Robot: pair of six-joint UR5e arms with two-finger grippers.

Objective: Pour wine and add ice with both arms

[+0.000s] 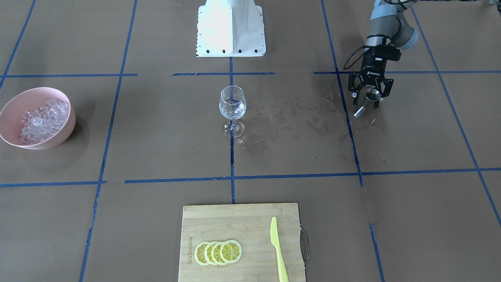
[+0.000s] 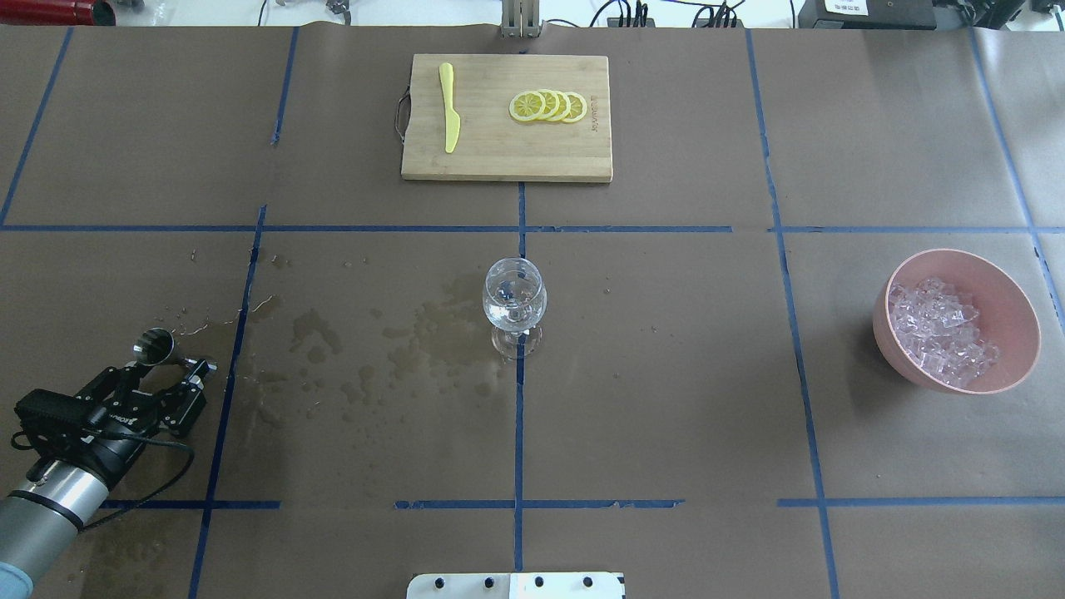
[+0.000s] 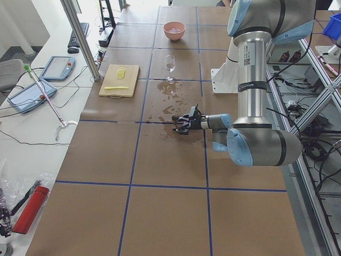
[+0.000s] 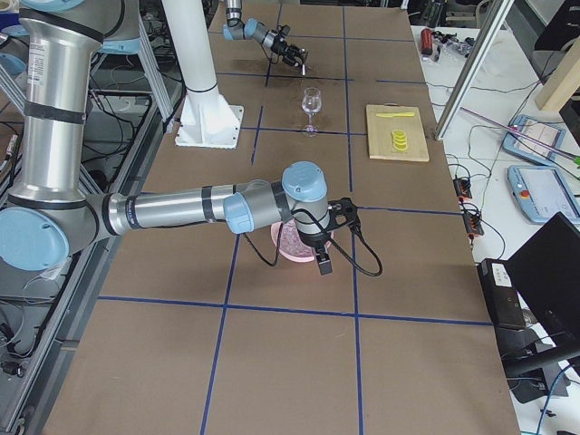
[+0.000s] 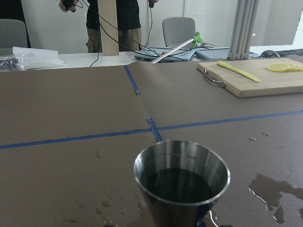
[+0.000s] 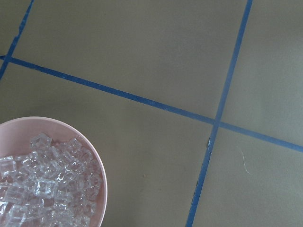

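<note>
The left gripper (image 1: 366, 105) sits low at the table with its fingers spread to either side of a steel jigger (image 5: 181, 177). No pad visibly presses on the jigger, so read the gripper as released. The jigger stands upright, mouth up, which would keep any contents in. Its inside is dark, and the fill level cannot be judged.

Wet patches (image 2: 433, 333) mark the brown paper between the jigger and the wine glass (image 2: 515, 304). The glass stands on the centre tape line with clear liquid in it, probably so that either arm can reach it.

The right gripper (image 4: 323, 265) hangs beside the pink bowl (image 2: 1019, 333), well off to the robot's right. It is spread wide open. The ice (image 2: 940, 329) lies heaped in that bowl.

Farther out, a bamboo cutting board (image 2: 466, 162) carries lemon slices (image 2: 549, 106) and a yellow knife (image 2: 449, 108).

"ROBOTIQ" is printed on the left gripper's body. The board's burnt-in mark is too small to read.
</note>
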